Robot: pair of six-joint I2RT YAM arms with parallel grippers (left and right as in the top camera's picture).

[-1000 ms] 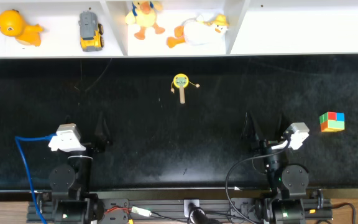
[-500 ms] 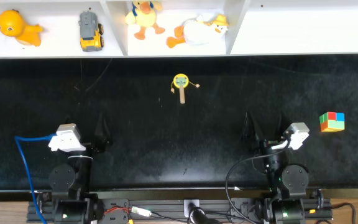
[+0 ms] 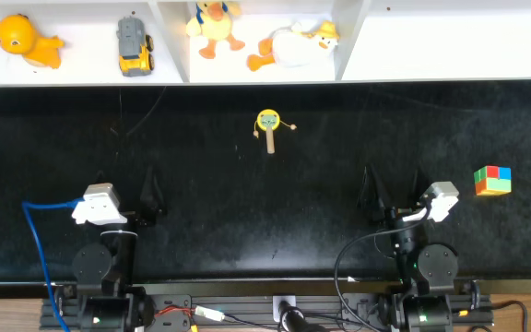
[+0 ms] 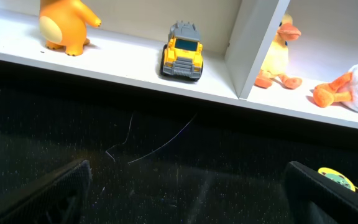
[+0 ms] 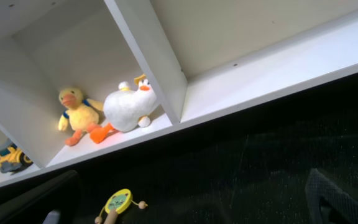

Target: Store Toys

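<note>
Left gripper hangs spread wide, gripping nothing, facing the shelf where the truck sits stored (a duck next door). Right gripper is likewise released, with the rattle on the table ahead. From above, the rattle mid-table lies well apart from both arms and the cube at right close beside the right one, both, probably awaiting shelving.

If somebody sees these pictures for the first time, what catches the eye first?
Probably the bright toys in the white shelf behind the black table: orange duck, yellow truck, yellow plush duck, white plush goose. Then, on the table, the yellow rattle in the middle and the coloured cube at the right.
</note>
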